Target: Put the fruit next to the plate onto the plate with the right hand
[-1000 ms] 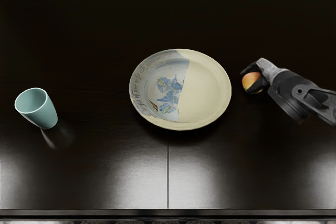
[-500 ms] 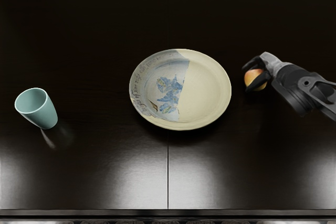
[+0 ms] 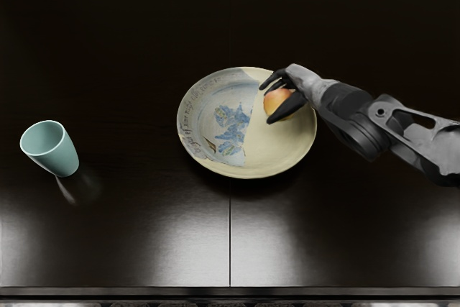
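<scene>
One arm in view: we see the right hand (image 3: 296,81) w/ dark fingers (image 3: 284,111) curled round the orange-yellow fruit (image 3: 277,101), over the right half of the plate (image 3: 287,154). Contact w/ plate: can't tell. Teal cup (image 3: 49,147) stands well apart, far left on the table (image 3: 144,235).

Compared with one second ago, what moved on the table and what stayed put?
The right hand, shut on the fruit, carried it left from beside the plate to over the plate's right side. It has not let go. The plate and the cup stayed where they were.
</scene>
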Available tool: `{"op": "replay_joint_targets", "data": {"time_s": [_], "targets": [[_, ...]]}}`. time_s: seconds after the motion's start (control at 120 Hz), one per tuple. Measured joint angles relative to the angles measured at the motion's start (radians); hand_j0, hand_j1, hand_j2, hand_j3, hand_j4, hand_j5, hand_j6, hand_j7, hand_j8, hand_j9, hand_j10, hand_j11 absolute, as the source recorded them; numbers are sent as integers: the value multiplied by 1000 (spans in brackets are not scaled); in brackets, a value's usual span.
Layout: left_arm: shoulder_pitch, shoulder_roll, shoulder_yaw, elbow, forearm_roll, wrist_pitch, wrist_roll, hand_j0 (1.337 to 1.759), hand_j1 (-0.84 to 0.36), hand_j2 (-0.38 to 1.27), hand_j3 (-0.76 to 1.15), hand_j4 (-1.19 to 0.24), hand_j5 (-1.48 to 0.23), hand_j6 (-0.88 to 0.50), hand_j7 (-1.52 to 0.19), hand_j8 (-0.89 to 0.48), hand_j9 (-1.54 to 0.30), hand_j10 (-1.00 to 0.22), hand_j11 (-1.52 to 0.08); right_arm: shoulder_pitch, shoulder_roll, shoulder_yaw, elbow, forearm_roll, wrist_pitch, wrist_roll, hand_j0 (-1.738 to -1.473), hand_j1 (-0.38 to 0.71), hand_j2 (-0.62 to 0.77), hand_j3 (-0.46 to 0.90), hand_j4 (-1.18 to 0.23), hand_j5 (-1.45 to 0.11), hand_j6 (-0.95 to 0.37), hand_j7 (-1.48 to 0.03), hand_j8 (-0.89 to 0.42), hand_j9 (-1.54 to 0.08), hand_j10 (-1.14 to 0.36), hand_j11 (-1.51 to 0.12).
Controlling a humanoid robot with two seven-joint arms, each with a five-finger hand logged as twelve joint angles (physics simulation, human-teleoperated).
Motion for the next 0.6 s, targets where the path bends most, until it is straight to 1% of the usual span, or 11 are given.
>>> {"op": "replay_joint_targets", "data": {"time_s": [0.117,0.15,0.158,0.217,0.283,0.367,0.458,0.5,0.542,0.6], "targets": [[0,0,0,0,0,0,0,1658,349,0,0,0,0,-1,0,0,0,0,0,-1,43,-9,4,1,4,0,-1654,177,150,0,-579,-803,-530,-775,-332,-789,-473,-790],[0,0,0,0,0,0,0,1658,349,0,0,0,0,-1,0,0,0,0,0,-2,50,-9,4,1,4,0,-1654,165,127,0,-556,-774,-545,-746,-343,-760,-471,-759],[0,0,0,0,0,0,0,1658,349,0,0,0,0,-1,0,0,0,0,0,-2,51,-8,5,1,4,0,-1654,158,120,0,-544,-759,-551,-731,-340,-746,-472,-744],[0,0,0,0,0,0,0,1658,349,0,0,0,0,-1,0,0,0,0,0,-1,52,2,3,-1,3,1,-1655,42,89,0,-417,-582,-423,-560,-263,-572,-369,-570],[0,0,0,0,0,0,0,1658,349,0,0,0,0,-1,0,0,0,0,0,-1,42,33,2,1,26,1,-1656,-59,63,0,-308,-428,-312,-413,-197,-421,-273,-420],[0,0,0,0,0,0,0,1658,349,0,0,0,0,-1,0,0,0,0,0,-21,1,147,1,82,195,2,-1657,-146,41,0,-214,-296,-216,-286,-140,-291,-191,-290],[0,0,0,0,0,0,0,1658,349,0,0,0,0,-1,0,0,0,0,0,-66,-50,288,1,230,480,2,-1657,-209,24,0,-146,-201,-148,-195,-99,-198,-131,-198],[0,0,0,0,0,0,0,1658,349,0,0,0,0,-1,0,0,0,0,0,-110,-61,370,2,293,604,2,-1657,-228,19,0,-124,-171,-126,-165,-86,-168,-112,-168],[0,0,0,0,0,0,0,1658,349,0,0,0,0,-1,0,0,0,0,0,-170,-66,458,2,343,691,3,-1657,-244,14,0,-107,-146,-108,-142,-76,-144,-97,-144],[0,0,0,0,0,0,0,1658,349,0,0,0,0,-1,0,0,0,0,0,-256,-70,570,1,391,768,26,-1658,-262,10,0,-88,-119,-89,-116,-64,-118,-80,-117]]}}
